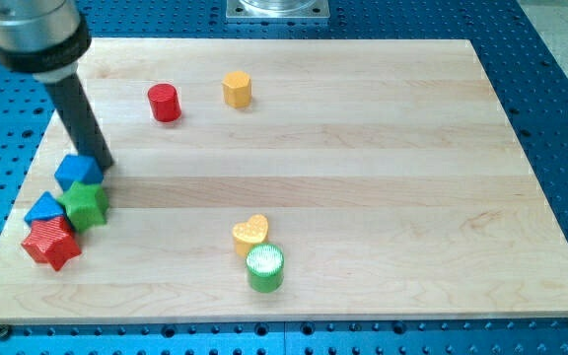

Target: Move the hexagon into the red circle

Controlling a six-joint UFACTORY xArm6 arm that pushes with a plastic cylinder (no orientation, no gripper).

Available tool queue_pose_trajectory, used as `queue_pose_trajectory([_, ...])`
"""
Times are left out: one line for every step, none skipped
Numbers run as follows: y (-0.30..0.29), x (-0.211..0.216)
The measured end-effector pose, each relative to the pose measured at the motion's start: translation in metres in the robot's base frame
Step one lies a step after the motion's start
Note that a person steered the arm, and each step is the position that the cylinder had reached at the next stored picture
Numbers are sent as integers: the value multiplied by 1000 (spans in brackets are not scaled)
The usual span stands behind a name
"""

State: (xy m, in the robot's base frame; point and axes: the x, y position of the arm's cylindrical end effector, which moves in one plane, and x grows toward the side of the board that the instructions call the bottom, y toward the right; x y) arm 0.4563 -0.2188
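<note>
My tip (105, 164) sits at the view's left, touching or just beside the upper right edge of the blue cube (76, 172), at the head of a cluster with the green star (87, 205), a blue triangle (43, 209) and the red star (51, 242). I have no hand, only the rod, so there is nothing to close or release. The yellow hexagon (237, 89) stands near the view's top, just to the right of the red circle (164, 103), with a clear gap of tabletop (383, 148) between them. I judge the hexagon light, stiff and apt to slide easily on the smooth wood; being faceted, it will likely spin if I strike a corner. The sensible contact is the middle of its right-hand face, pushing leftward and slightly downward so it runs straight to the circle. The circle itself is likely as light, so a hard push may knock it away. The yellow heart (249, 234) and green circle (264, 267) lie close together at the bottom.
</note>
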Motion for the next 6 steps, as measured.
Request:
queue_pose_trajectory([16, 0])
queue_pose_trajectory([80, -34])
queue_pose_trajectory([159, -86])
queue_pose_trajectory([211, -136])
queue_pose_trajectory([184, -144])
queue_pose_trajectory([114, -133])
